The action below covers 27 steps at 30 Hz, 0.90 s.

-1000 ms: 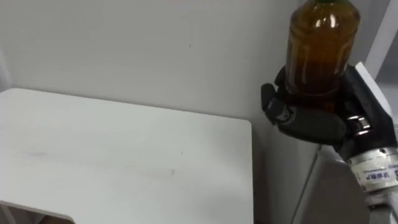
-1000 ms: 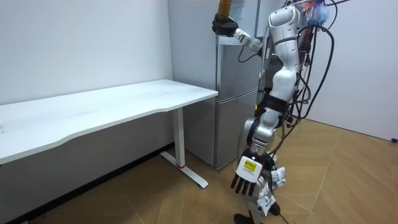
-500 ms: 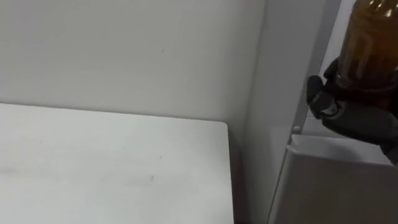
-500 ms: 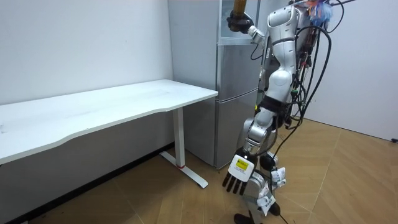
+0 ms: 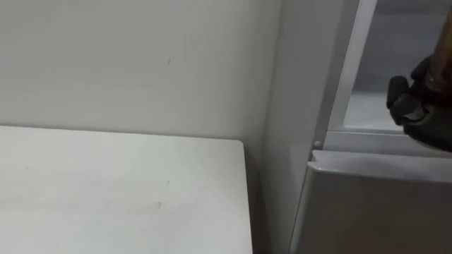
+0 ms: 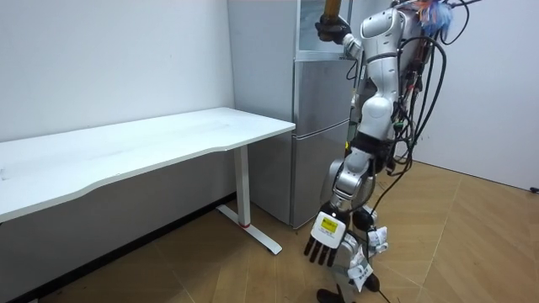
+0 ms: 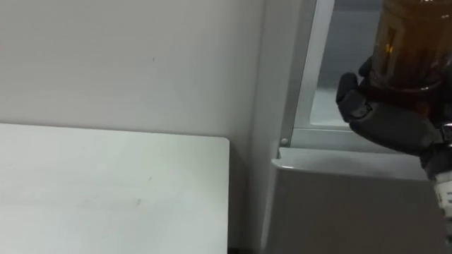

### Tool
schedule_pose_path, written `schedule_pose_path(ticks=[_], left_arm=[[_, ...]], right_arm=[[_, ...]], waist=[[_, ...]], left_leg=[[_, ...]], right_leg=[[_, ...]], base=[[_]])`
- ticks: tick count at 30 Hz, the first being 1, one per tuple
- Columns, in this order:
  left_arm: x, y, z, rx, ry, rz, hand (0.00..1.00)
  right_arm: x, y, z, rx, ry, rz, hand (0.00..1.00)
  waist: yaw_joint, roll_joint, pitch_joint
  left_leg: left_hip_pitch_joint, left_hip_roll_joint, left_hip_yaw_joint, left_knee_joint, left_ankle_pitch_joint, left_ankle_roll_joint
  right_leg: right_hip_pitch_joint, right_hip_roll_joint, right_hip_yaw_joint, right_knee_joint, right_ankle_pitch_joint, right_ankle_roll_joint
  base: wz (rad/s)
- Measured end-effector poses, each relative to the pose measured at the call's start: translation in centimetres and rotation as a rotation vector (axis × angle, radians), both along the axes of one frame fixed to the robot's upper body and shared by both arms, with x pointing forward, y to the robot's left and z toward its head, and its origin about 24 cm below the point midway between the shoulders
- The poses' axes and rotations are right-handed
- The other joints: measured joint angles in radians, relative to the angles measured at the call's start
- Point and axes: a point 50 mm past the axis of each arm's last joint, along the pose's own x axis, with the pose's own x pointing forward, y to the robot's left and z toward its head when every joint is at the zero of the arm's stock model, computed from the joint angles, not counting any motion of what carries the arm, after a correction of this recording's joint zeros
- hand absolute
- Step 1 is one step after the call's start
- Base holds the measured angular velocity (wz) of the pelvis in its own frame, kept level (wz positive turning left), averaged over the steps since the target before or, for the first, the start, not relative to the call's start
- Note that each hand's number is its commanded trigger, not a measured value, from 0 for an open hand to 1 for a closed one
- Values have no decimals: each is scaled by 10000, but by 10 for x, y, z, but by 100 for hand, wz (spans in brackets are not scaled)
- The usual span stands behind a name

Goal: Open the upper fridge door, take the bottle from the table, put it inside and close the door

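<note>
One bottle (image 7: 409,42), filled with brown liquid, is held upright in the right hand (image 7: 385,120), whose dark fingers and thumb are curled round the bottle's lower part, so that the bottle rises straight out of the top of the grasp. One fridge (image 7: 339,204) is seen, with three compartments. The upper compartment (image 7: 337,67) stands open directly behind and to the left of the right hand, its pale interior and light frame showing beside the thumb. The middle door (image 7: 367,219) is closed, and its top edge lies just below the hand. The bottle is raised at the opening of the upper compartment; whether it has passed inside the frame cannot be told. One white table (image 7: 106,190) is seen lower down and well to the left of the right hand, its near corner lying just beside the fridge's side wall. In the room view the robot is seen standing close before the fridge, with the right arm lifted to the top section. The left hand (image 6: 324,238) is hung low beside the legs, near the floor and well apart from the bottle, its fingers straight and pointed downward, with nothing held in it.
</note>
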Motion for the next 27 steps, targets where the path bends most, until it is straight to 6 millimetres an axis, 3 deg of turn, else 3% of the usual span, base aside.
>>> schedule_pose_path(ticks=[9, 11, 20, 27], left_arm=[[-4, 1, 1, 48, 181, -188, 0], [-5, 2, 1, 84, 172, -85, 0], [-12, 7, 4, 238, 288, 338, 0], [-22, 9, 6, 315, 480, 601, 0]], right_arm=[[15, -27, -33, 1663, 1489, -1149, 100], [21, -36, -41, 2199, 1859, -1507, 100], [38, -61, -25, 2611, 1797, -2814, 100], [49, -64, -4, 3175, 1281, -3267, 100]], waist=[[142, -160, 35], [136, -259, 5], [314, -249, -33], [480, -237, -40]], left_leg=[[-107, -1, -104, -5, -1, 0], [-166, -4, -127, 15, -2, 1], [-306, 14, -190, 229, -90, 15], [-365, -6, -202, 333, -88, 15]], right_leg=[[-92, -14, -128, 58, 0, 1], [-118, -26, -185, 56, 0, 1], [-186, -39, -279, 201, 1, 3], [-235, -33, -275, 229, 1, 2]], base=[[2], [6], [1], [0]])
